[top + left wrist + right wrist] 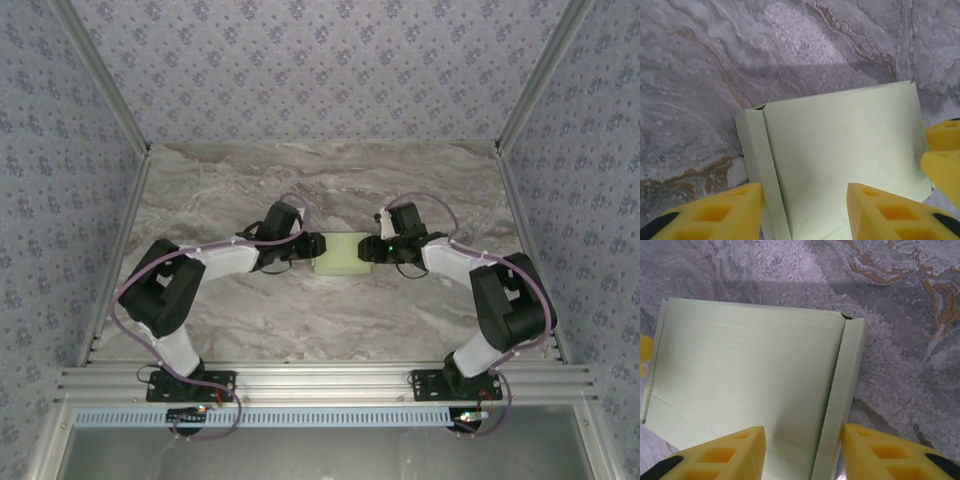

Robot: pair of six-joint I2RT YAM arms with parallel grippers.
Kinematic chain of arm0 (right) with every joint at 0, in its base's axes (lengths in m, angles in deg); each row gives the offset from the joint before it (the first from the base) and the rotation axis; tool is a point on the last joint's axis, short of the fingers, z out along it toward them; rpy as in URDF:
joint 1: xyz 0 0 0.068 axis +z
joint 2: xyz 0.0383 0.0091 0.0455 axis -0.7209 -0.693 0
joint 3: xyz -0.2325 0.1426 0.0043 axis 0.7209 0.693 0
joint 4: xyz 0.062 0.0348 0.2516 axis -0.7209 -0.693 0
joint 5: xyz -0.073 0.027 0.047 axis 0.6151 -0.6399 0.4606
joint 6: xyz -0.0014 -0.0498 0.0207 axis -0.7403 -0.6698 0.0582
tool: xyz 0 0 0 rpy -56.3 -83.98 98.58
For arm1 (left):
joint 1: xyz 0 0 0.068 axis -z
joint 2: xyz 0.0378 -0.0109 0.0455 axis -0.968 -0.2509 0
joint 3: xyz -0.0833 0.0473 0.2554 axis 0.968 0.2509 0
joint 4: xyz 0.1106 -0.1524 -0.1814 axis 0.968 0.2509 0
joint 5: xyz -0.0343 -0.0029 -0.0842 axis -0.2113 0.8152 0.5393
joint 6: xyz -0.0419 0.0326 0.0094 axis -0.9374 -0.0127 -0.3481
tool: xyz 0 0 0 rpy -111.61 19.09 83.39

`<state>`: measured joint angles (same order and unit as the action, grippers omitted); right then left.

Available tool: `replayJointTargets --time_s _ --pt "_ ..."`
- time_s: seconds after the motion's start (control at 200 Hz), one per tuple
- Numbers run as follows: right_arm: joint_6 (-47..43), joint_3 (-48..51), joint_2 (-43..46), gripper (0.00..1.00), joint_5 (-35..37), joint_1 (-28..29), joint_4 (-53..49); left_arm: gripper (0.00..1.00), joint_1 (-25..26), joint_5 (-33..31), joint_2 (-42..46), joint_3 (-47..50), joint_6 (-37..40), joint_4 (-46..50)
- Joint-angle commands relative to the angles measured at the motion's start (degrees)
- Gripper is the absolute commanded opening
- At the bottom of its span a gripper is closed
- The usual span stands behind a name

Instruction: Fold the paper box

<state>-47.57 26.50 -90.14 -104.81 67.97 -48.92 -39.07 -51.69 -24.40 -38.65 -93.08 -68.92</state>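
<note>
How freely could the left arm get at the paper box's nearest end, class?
Probably yes: the left gripper hangs open at that end of the paper box, its fingers straddling the folded side wall, nothing in between.

pale green paper box, folded flat and rectangular, lying mid-table on the marble surface

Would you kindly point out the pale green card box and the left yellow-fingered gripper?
Pale green card box (345,253): top external view, centre of top face.
Left yellow-fingered gripper (805,192): left wrist view, midway between fingertips.

Paper box near end cut off, both wrist views.
</note>
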Motion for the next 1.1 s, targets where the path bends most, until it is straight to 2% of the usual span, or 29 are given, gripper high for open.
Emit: replayJointTargets --time_s 0.0,0.145,0.235,0.345,0.5,0.58,0.695,0.804,0.909,1.014,1.094 --pt "1.5 -3.4 -2.6 0.44 -1.7 1.3 3.1 0.46 -0.1 1.1 -1.9 -3.4 0.8 -0.4" --pt "1.1 -7.2 -5.4 0.46 1.0 0.6 1.9 0.46 -2.2 0.0 -4.0 -5.8 1.6 1.0" --pt "0.9 -8.3 -5.5 0.52 2.0 0.0 0.8 0.48 -3.1 -0.2 -3.8 -6.3 1.9 1.3" --pt "-0.5 -9.4 -2.9 0.59 4.7 -0.5 -2.1 0.56 -4.1 -2.9 -2.4 -6.9 3.8 3.0" --pt "-3.8 -11.8 2.9 0.64 10.1 -1.9 -8.9 0.61 -5.7 -7.1 1.4 -7.1 7.6 5.6" --pt "-6.2 -11.5 7.7 0.65 15.9 -2.4 -11.6 0.64 -6.1 -12.1 5.8 -5.3 10.1 6.0" --pt "-8.9 -7.5 15.9 0.7 30.0 -3.0 -11.9 0.66 -6.3 -23.7 15.2 1.3 14.1 2.9" --pt "-10.1 -1.9 22.7 0.84 39.9 -5.5 -8.9 0.7 -6.5 -36.4 24.3 11.1 17.8 -5.0" --pt "-9.4 4.5 27.0 0.93 42.7 -11.2 -3.8 0.84 -8.6 -44.1 30.8 17.8 20.3 -9.1" --pt "-7.9 11.5 30.0 0.97 42.6 -17.6 3.2 0.96 -13.4 -46.0 36.0 21.7 19.9 -8.8" --pt "-8.2 16.7 31.2 0.99 41.3 -21.2 10.6 0.99 -17.7 -46.0 39.6 24.6 19.2 -9.3"
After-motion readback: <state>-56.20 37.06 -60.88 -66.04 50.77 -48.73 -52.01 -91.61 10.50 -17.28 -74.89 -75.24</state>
